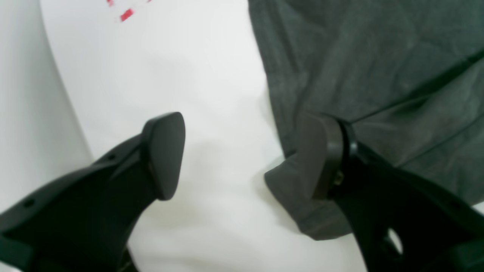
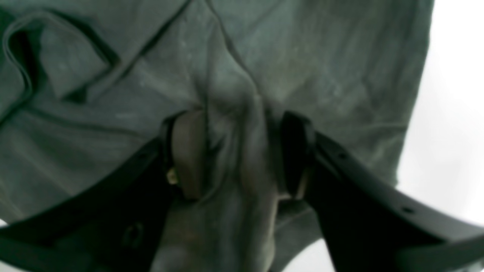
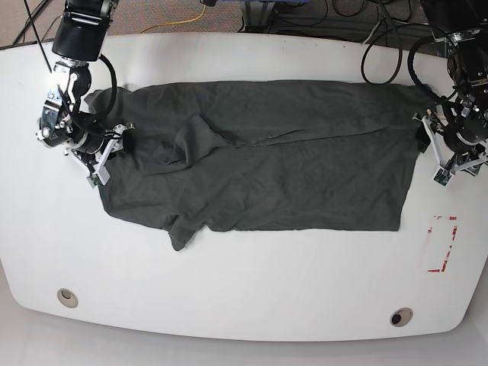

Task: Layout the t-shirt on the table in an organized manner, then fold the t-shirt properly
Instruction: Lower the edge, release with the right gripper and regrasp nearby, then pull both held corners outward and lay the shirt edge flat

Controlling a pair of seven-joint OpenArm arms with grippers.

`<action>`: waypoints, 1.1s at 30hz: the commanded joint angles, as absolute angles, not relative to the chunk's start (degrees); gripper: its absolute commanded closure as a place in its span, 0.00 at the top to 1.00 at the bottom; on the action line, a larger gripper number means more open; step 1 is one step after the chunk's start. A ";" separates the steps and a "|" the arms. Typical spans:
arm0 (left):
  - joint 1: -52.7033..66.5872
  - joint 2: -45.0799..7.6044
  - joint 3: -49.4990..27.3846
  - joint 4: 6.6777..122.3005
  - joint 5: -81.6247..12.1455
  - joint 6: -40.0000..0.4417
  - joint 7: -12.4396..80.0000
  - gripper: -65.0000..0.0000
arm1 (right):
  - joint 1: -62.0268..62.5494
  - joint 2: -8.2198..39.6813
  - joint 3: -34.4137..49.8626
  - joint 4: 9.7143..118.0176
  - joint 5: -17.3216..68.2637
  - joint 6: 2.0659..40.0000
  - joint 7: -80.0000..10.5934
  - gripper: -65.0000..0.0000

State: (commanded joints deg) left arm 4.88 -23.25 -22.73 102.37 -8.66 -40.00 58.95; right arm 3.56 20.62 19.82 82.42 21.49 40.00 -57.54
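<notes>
Table [image 3: 244,282]: white, smooth, rounded edges. T-shirt [image 3: 267,164]: dark charcoal, soft, creased, spread lengthwise along the far half. Right gripper [image 2: 236,151], at the shirt's end by the table's left edge: pads pinched onto a bunched ridge of cloth. Left gripper [image 1: 242,155], right edge: spread wide, one pad touching the hem corner, other over bare table.

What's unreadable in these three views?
- Left wrist: right side of t-shirt cut off by the frame; blur hides whether the left end effector touches cloth.
- Right wrist: bunched fabric hides the table beneath the right end effector.
- Base: collar not identifiable among folds.
</notes>
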 joint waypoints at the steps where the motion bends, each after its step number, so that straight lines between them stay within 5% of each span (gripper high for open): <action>1: 4.88 -23.25 -22.73 102.37 -8.66 -40.00 58.95 0.67 | 3.38 20.62 19.82 82.77 21.49 40.00 -57.54 0.20; 5: 4.88 -23.25 -22.73 102.29 -8.66 -40.00 58.95 0.67 | 3.03 20.62 19.74 83.74 21.49 40.00 -57.63 0.02; 24: 4.88 -23.25 -22.73 102.20 -8.75 -40.00 58.95 0.67 | -0.75 20.35 20.18 103.52 21.49 40.00 -69.32 0.01; 33: 4.88 -23.25 -22.73 102.20 -8.75 -40.00 58.95 0.67 | -7.52 16.04 25.71 112.40 21.49 40.00 -74.86 0.01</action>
